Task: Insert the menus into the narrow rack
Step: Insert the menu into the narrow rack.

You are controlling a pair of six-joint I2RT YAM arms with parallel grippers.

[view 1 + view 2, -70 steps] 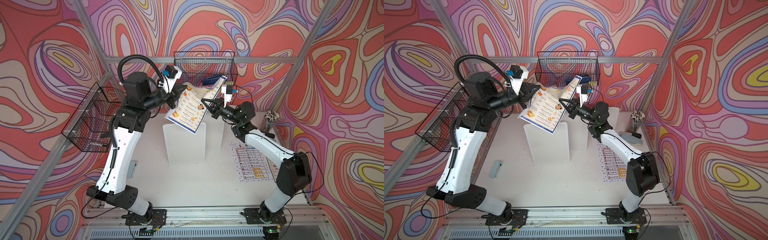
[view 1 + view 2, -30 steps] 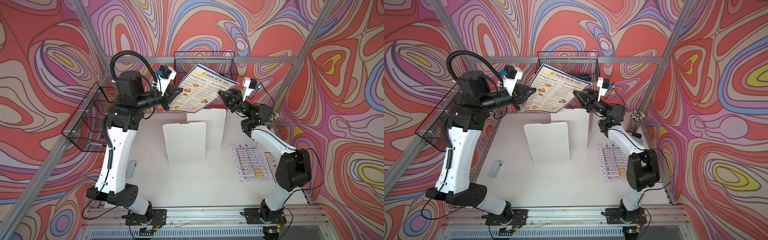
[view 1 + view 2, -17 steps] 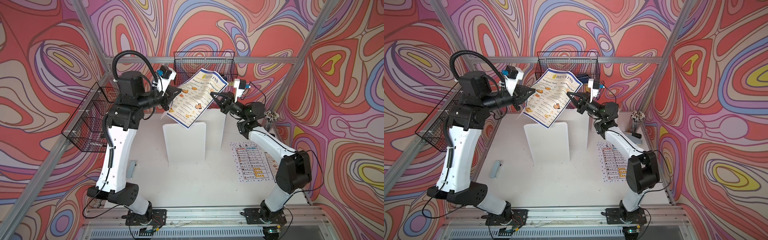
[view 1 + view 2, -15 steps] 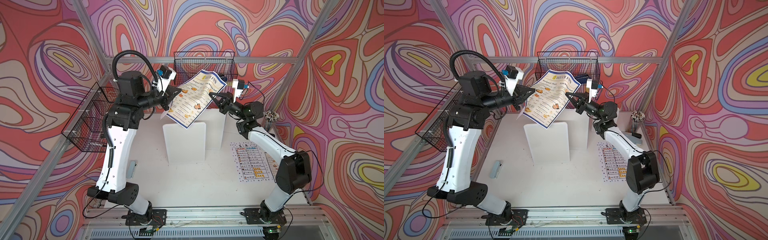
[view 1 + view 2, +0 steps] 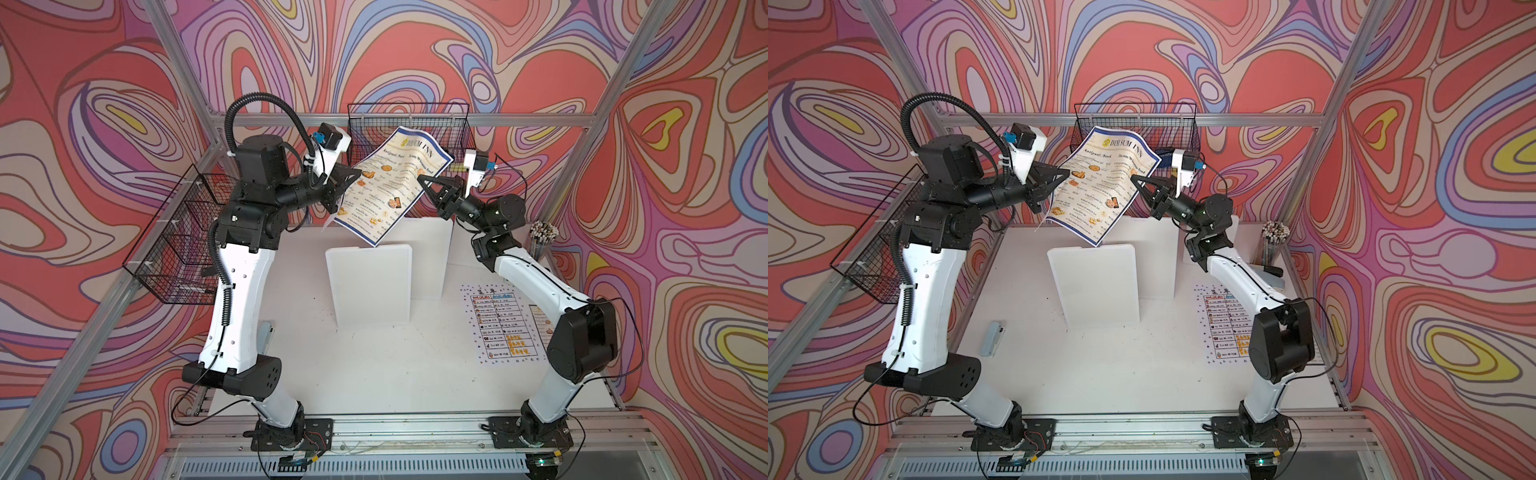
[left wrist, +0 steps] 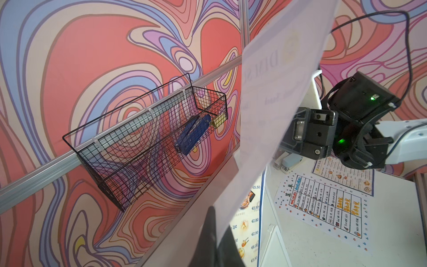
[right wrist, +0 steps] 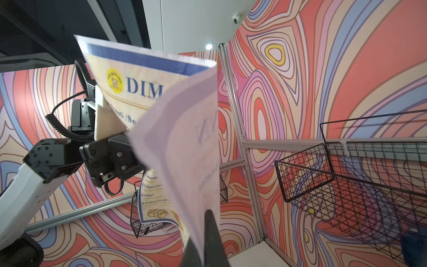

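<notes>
A blue-bordered "DIM SUM INN" menu hangs in the air, tilted steeply and curled. Its top edge lies in front of the black wire rack on the back wall. My left gripper is shut on the sheet's left edge. My right gripper is shut on its right edge. A white table-style menu lies flat on the table at right. Beside it lies a smaller blue-bordered menu, partly under my right arm.
Two white upright boards stand mid-table, below the held sheet. A second wire basket with dividers hangs on the left wall. A blue stapler lies in the back rack. A cup of sticks stands at back right.
The menu still hangs on a steep diagonal. My right gripper moved left, closer to the left one, and shut on the sheet's edge. The last half second shows little motion.
</notes>
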